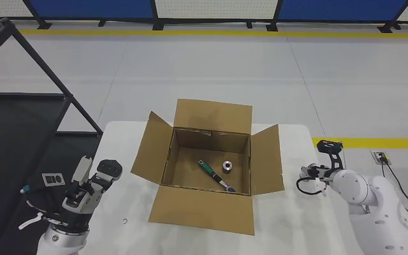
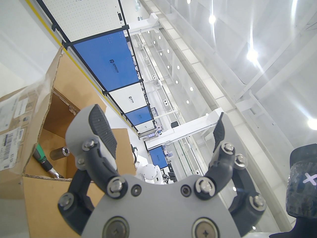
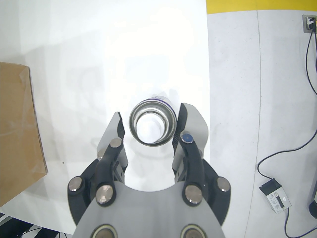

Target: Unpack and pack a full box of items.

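At the centre of the top view an open cardboard box point(image 1: 204, 213) sits on the white table point(image 1: 299, 220), all four flaps spread outward. On its floor lie a green-handled wrench point(image 1: 213, 175), set slantwise, and a short metal socket point(image 1: 227, 167) just beside it on the side of the box's right wall; whether the two touch I cannot tell.

Toward the lower left of the frame the left gripper point(image 1: 95, 171) is over the table's left edge, apart from the box, its fingers spread wide with nothing between them. Its own wrist view shows it pointing up toward the ceiling.

Near the right edge of the table, well clear of the box, the right gripper point(image 3: 149, 111) straddles an upright hollow metal tube point(image 3: 152, 125) standing on the table. One pad point(image 3: 178, 122) meets the tube's rim while a sliver of table shows beside the other, so the fingers are narrowly apart, not clamped.
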Robot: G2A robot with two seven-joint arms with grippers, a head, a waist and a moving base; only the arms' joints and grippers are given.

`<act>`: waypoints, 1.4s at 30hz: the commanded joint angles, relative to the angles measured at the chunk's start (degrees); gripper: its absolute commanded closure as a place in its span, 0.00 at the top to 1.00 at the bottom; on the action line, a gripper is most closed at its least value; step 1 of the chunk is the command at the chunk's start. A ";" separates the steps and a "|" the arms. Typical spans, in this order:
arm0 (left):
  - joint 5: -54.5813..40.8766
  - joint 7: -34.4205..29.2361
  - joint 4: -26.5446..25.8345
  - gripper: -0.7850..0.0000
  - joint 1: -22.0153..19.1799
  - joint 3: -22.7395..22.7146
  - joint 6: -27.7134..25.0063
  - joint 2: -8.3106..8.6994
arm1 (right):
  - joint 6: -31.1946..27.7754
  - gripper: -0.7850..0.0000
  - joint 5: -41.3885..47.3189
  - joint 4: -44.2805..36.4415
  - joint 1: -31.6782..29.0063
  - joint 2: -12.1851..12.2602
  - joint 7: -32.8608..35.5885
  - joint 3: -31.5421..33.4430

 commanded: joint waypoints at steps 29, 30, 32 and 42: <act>0.00 0.00 0.00 1.00 0.00 0.00 0.00 0.00 | -12.99 1.00 9.27 -46.73 -5.00 3.08 7.35 9.17; 0.00 0.00 0.00 1.00 0.00 0.00 0.00 0.00 | -13.60 1.00 9.78 -47.14 -4.12 3.17 8.37 8.06; 0.00 0.00 0.00 1.00 0.00 0.00 0.00 0.00 | -14.22 1.00 11.11 -47.44 -2.12 3.24 9.68 5.33; 0.00 0.00 0.00 1.00 0.00 0.00 0.00 0.00 | -10.97 1.00 5.13 -39.94 11.43 2.09 12.44 -15.55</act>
